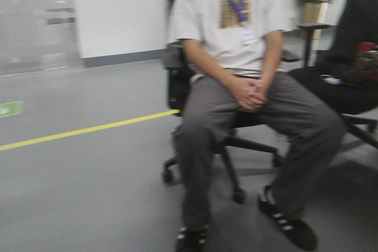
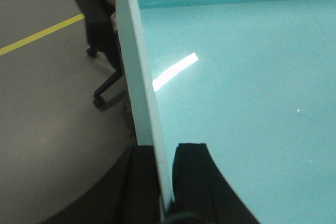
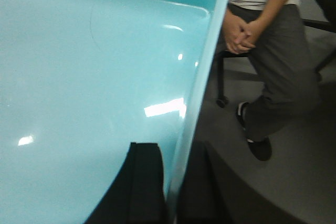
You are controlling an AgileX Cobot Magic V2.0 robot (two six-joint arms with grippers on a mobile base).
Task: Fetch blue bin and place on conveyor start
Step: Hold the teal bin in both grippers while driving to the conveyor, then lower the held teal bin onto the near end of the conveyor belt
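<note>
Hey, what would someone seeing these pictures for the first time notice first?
The turquoise blue bin fills both wrist views, with the left gripper and right gripper each clamped over a side wall. In the front view, a person sits in a black office chair, hands clasped.

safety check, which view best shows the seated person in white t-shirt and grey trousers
Exterior front-facing: the seated person shows shoulders to shoes. Right wrist catches waist, clasped hands, one leg past the light turquoise plastic bin; left wrist only a shirt edge and black chair base.
</note>
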